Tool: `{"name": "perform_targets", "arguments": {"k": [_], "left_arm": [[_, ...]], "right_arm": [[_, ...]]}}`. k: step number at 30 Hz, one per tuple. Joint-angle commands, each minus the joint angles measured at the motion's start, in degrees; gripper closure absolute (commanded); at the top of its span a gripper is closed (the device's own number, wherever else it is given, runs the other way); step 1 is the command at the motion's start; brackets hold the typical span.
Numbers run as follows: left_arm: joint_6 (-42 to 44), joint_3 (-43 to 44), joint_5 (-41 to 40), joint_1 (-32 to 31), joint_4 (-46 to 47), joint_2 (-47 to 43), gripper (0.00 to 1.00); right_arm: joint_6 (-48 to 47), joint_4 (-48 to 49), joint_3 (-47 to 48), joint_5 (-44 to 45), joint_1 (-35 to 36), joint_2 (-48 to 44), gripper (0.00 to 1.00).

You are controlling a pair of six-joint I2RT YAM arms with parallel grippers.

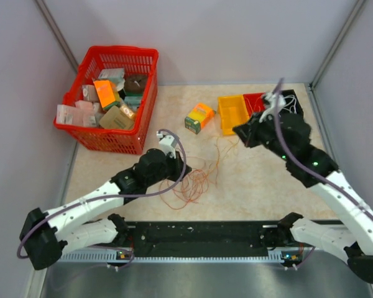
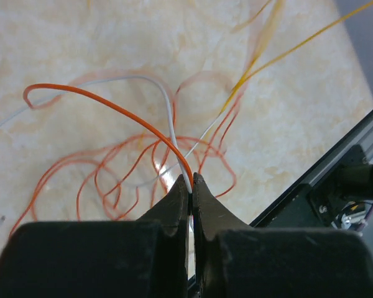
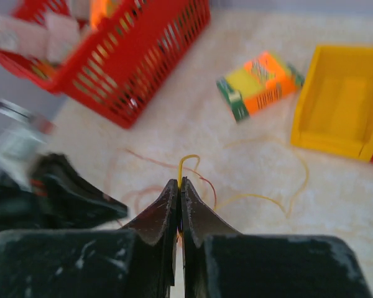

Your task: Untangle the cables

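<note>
The cables (image 1: 196, 180) lie as a loose tangle of thin orange-red loops on the table, with yellow strands trailing toward the right. My left gripper (image 1: 176, 174) is at the tangle's left edge. In the left wrist view it (image 2: 191, 180) is shut on an orange cable (image 2: 112, 107) and a white cable (image 2: 165, 93), both lifted off the surface. My right gripper (image 1: 239, 132) hangs above the table right of the tangle. In the right wrist view it (image 3: 179, 182) is shut on a yellow cable (image 3: 185, 160), which curls out of its tips.
A red basket (image 1: 148, 93) of packets stands at the back left. An orange, yellow and green box (image 1: 199, 117) lies mid-table. A yellow bin (image 1: 232, 113), a red bin (image 1: 255, 102) and a black bin (image 1: 293, 102) sit at the back right. A black rail (image 1: 199, 239) runs along the near edge.
</note>
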Motion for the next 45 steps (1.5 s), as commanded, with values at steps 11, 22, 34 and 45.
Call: {"name": "perform_targets", "arguments": {"k": [11, 22, 34, 45], "left_arm": [[-2.3, -5.4, 0.1, 0.3, 3.6, 2.3, 0.99], [9.0, 6.1, 9.3, 0.3, -4.8, -3.6, 0.25], [6.8, 8.3, 18.1, 0.3, 4.3, 1.2, 0.3], [2.8, 4.9, 25.1, -0.2, 11.7, 6.1, 0.23]], "right_arm": [[-10.4, -12.7, 25.7, 14.9, 0.6, -5.9, 1.0], [-12.0, -13.1, 32.5, 14.4, 0.6, -5.9, 1.0], [-17.1, -6.9, 31.4, 33.8, -0.3, 1.9, 1.0], [-12.8, 3.3, 29.5, 20.6, -21.4, 17.2, 1.0]]}}
